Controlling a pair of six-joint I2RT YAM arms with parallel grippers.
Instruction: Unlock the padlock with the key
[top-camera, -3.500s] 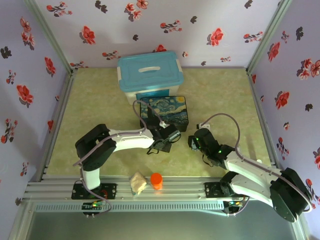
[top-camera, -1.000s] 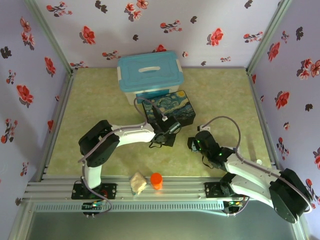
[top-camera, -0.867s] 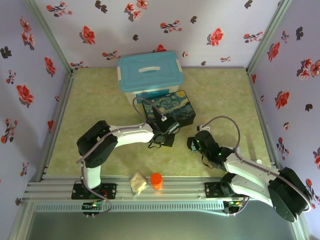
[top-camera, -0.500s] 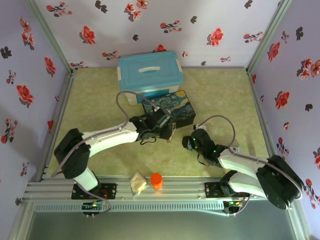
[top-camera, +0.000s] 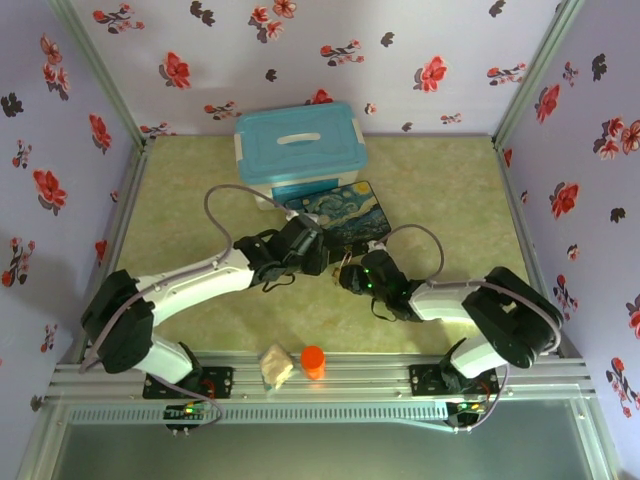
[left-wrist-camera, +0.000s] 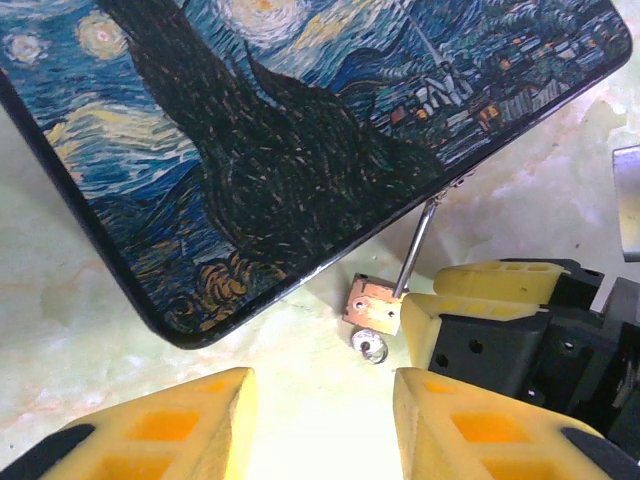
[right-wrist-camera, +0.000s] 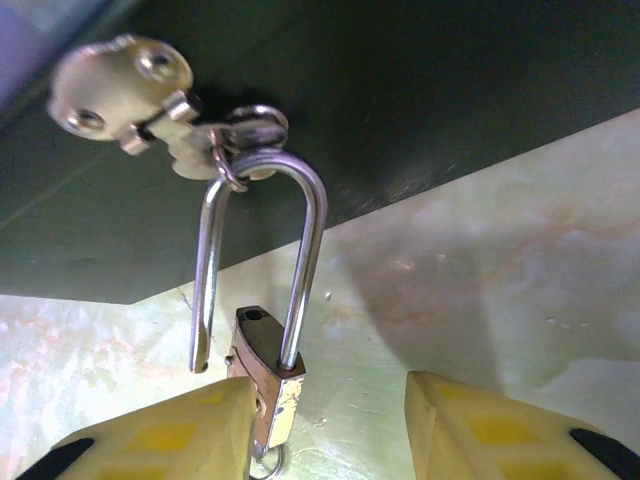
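1. The right claw (right-wrist-camera: 328, 425) has its two yellow fingers (right-wrist-camera: 150, 440) spread apart and clamps nothing.
2. The padlock (right-wrist-camera: 266, 378) sits at the tips of this claw. In the right wrist view its brass body touches the inner edge of the left-hand finger, with bare table between it and the other finger.
3. Its silver shackle (right-wrist-camera: 305, 250) reaches away from the claw. One leg is seated in the body, and the other hangs free beside it, with its hole open on top.
4. Beyond the claw, the shackle's bend passes through a small ring on the gold clasp (right-wrist-camera: 120, 85), which is fixed to the dark side of the painted box (right-wrist-camera: 420, 90).
5. The key (left-wrist-camera: 372, 347) shows as a small round silver head at the bottom end of the padlock (left-wrist-camera: 374, 308). I cannot tell whether its blade sits in the keyhole.
6. The left claw (left-wrist-camera: 320, 405) also has its fingers apart and grips nothing. The padlock lies just ahead of it, toward its right-hand finger, with the box lid (left-wrist-camera: 250, 130) farther on.
7. In the left wrist view, the right claw (left-wrist-camera: 470, 300) is hard against the padlock, one finger touching the body.
8. From above, the left claw (top-camera: 308, 250) and right claw (top-camera: 352, 277) are close together at the near edge of the painted box (top-camera: 345, 212). A blue-lidded tub (top-camera: 300, 145) stands beyond the box. An orange cylinder (top-camera: 313, 360) stands well behind both claws, by the arm bases.
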